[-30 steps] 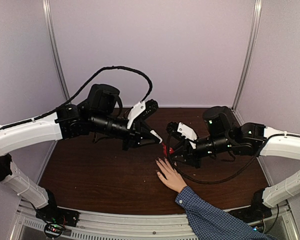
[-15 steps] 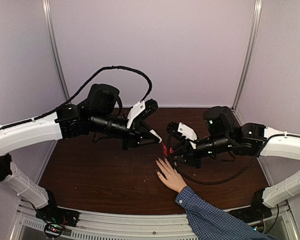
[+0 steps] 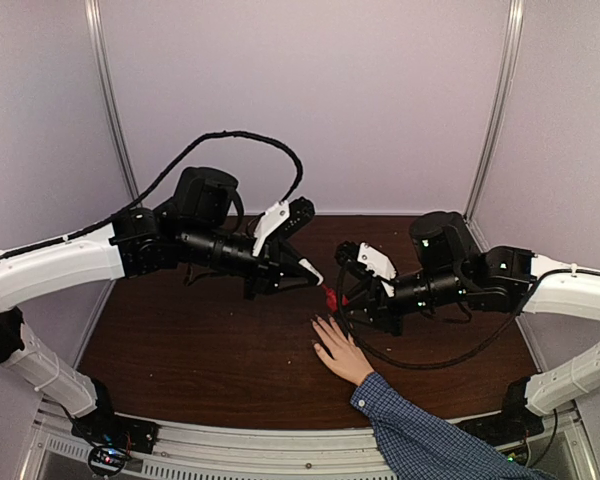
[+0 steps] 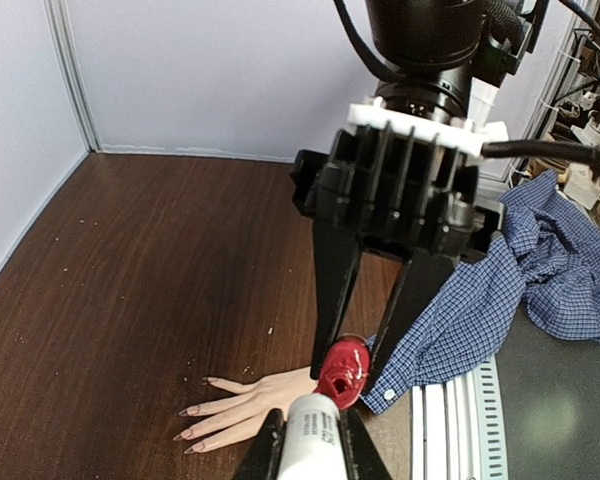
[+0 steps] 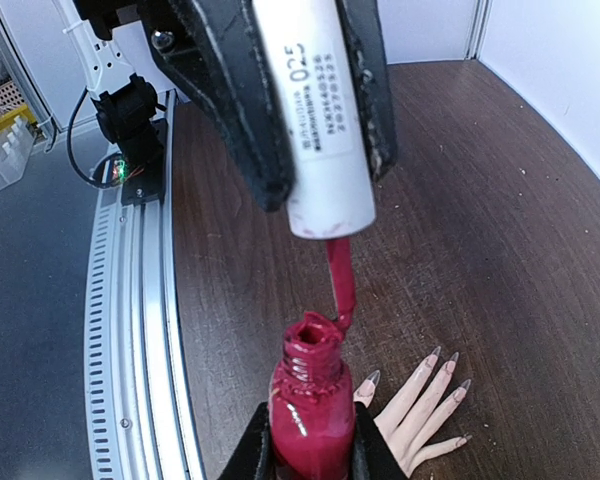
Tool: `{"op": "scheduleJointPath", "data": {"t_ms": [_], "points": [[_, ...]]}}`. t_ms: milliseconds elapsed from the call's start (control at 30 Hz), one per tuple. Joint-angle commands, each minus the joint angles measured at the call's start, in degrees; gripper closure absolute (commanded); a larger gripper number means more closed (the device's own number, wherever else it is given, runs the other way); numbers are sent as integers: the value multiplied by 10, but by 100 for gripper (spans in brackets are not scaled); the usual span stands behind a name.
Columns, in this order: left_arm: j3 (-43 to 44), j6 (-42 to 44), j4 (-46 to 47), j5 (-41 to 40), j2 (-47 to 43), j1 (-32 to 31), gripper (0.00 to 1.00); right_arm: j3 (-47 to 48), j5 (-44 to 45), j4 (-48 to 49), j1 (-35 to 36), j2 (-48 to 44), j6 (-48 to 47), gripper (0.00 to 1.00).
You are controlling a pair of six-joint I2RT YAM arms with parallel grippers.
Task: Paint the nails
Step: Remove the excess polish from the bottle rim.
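**Left arm** (image 3: 50, 268) and **right arm** (image 3: 572, 290): white tapered shells on the near links, with black cylindrical joint housings and black forearms beyond. A thick black cable (image 3: 235, 137) arcs over the left arm; a second cable (image 3: 430, 364) sags beneath the right. **Left end effector** (image 3: 313, 277) and **right end effector** (image 4: 346, 362): black ribbed bodies, white plates, and two slim black fingers (image 4: 332, 290).

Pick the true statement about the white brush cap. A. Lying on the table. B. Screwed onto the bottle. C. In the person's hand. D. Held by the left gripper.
D: the left gripper is shut on the white cap, its red brush at the mouth of the open bottle held by the right gripper.
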Motion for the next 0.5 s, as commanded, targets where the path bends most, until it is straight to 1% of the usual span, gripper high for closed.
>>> {"op": "scheduleJointPath", "data": {"t_ms": [0, 467], "points": [[-4, -4, 33, 22, -27, 4, 100, 3, 11, 6, -3, 3, 2, 100], [-8, -1, 29, 18, -31, 4, 100, 4, 18, 6, -3, 4, 3, 100]]}}
